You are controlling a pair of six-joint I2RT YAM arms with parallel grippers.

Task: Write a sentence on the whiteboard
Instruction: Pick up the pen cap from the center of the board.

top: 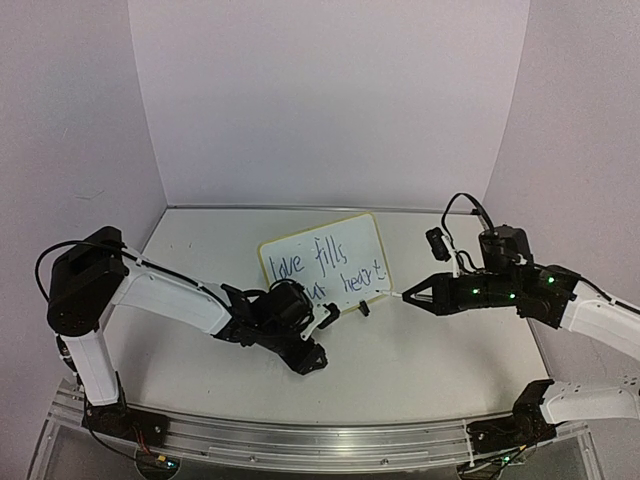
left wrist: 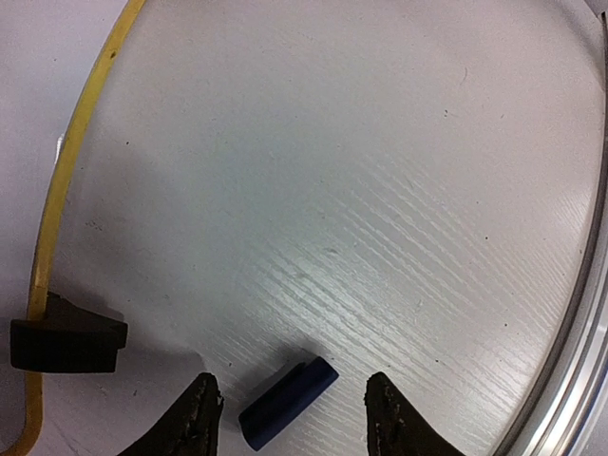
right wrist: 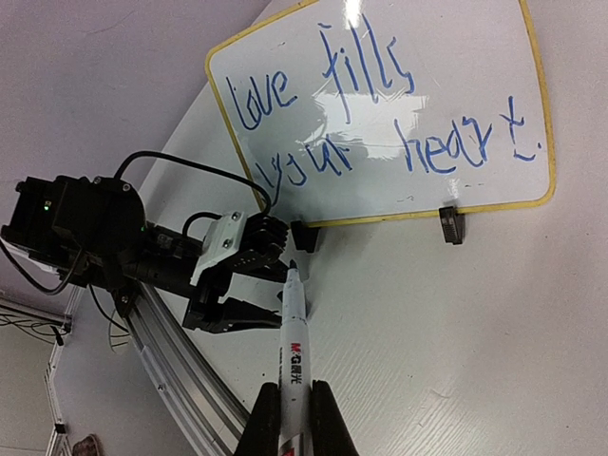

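Note:
The whiteboard (top: 325,262) stands on two black clip feet at the table's middle. It bears the sentence (right wrist: 380,114) in blue marker: "love fills" above "your heart". My right gripper (right wrist: 293,394) is shut on a white marker (right wrist: 294,342), uncapped, its tip pointing at the board's lower left foot (right wrist: 304,236) and held off the board. In the top view this gripper (top: 430,293) is right of the board. My left gripper (left wrist: 291,380) is open low over the table, with a blue marker cap (left wrist: 288,404) lying between its fingers. It sits just in front of the board's left foot (left wrist: 66,344).
The board's yellow rim (left wrist: 52,218) runs along the left of the left wrist view. A metal rail (top: 300,440) edges the table's near side. White walls (top: 330,100) close the back and sides. The right arm's cable (top: 465,205) loops above its wrist.

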